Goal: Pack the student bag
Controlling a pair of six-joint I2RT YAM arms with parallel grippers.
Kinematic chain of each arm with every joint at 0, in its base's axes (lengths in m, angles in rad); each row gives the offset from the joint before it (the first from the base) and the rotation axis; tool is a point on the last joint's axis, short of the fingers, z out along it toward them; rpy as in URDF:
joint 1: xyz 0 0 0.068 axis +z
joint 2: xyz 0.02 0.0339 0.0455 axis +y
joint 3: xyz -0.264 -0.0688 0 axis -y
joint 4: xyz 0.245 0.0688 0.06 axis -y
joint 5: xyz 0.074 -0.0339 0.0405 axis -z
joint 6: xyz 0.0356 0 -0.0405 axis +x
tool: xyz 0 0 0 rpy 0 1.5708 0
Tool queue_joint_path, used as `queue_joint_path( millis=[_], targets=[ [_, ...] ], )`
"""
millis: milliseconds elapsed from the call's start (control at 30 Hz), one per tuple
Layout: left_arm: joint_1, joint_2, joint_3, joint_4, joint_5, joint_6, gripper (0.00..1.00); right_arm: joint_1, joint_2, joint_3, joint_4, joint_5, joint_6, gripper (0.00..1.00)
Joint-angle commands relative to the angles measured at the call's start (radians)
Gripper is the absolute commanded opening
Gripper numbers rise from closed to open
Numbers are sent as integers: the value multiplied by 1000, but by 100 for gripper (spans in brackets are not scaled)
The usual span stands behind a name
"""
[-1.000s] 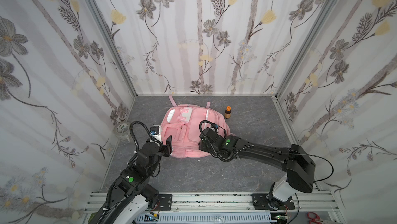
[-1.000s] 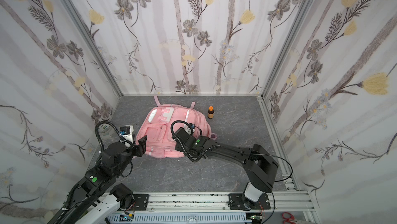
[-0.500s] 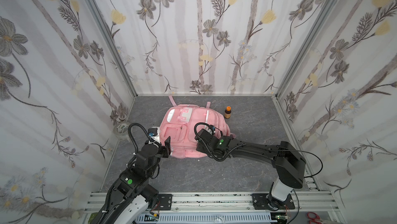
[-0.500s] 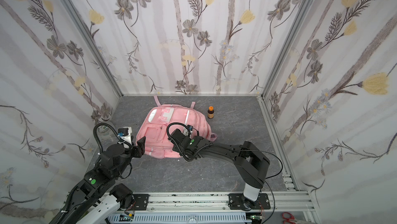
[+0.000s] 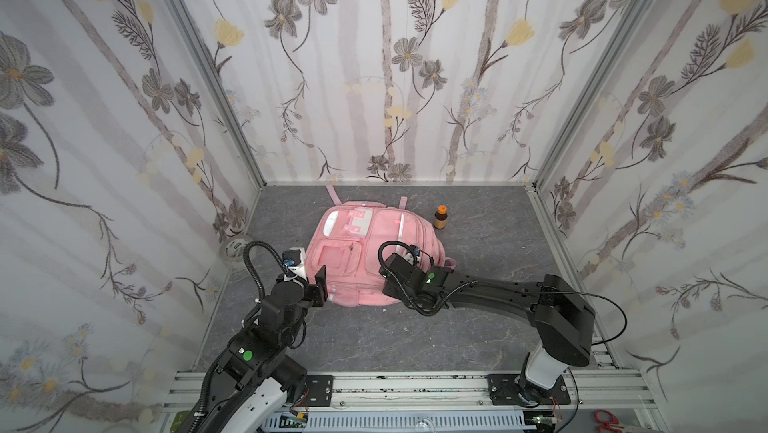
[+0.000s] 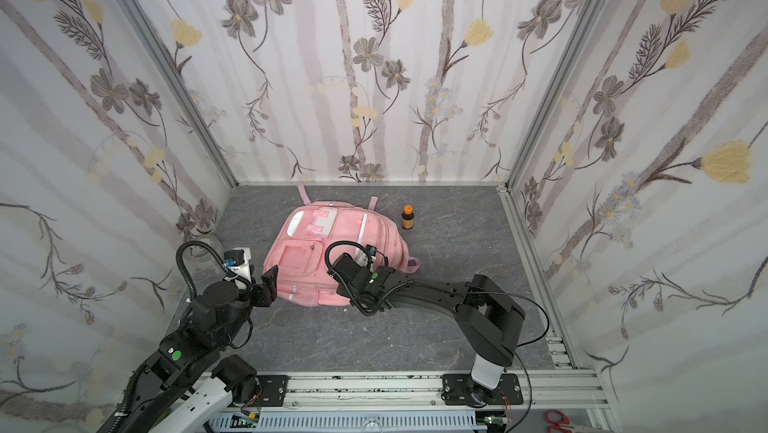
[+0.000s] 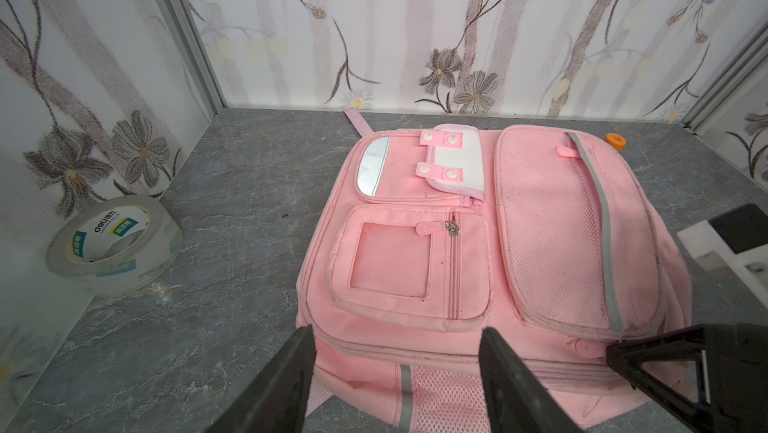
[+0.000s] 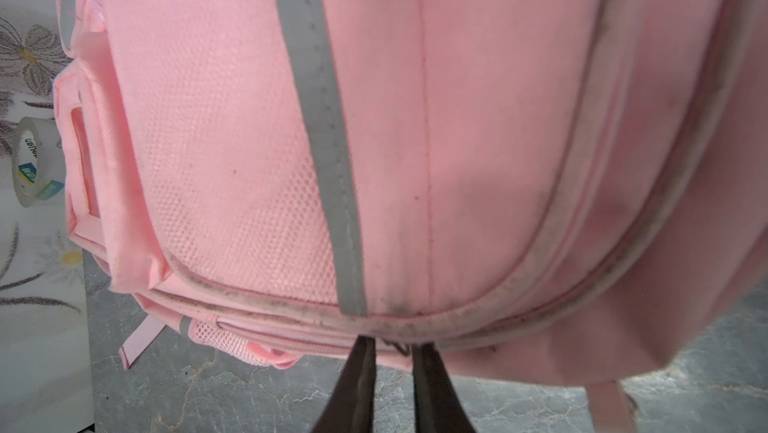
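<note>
Top views: student bag (image 5: 361, 244) lies flat mid-floor, pockets up, long axis running left to right. Left gripper (image 5: 320, 281) is at its near-left corner and right arm (image 5: 490, 291) reaches to its near-right edge. Bottle (image 5: 440, 217) and tape roll (image 5: 235, 246) are off to the sides, not blocking.
Left wrist: fingers spread wide, empty, near edge just ahead.
Right wrist: right gripper (image 8: 392, 343) narrow, tips on the near-edge zipper. Can't tell if the zipper pull (image 8: 398, 345) is pinched.
</note>
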Motion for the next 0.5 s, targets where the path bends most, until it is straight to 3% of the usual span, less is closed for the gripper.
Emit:
queue_joint_path(
  millis=[0, 200, 467],
  targets=[
    [1, 11, 3, 20, -9, -6, 65, -2, -18, -5, 16, 43, -30, 19],
    [0, 28, 8, 32, 3, -5, 65, -6, -17, -54, 194, -20, -40, 31],
    [0, 15, 24, -5, 2, 0, 65, -7, 22, -89, 329, -34, -20, 32]
  ],
)
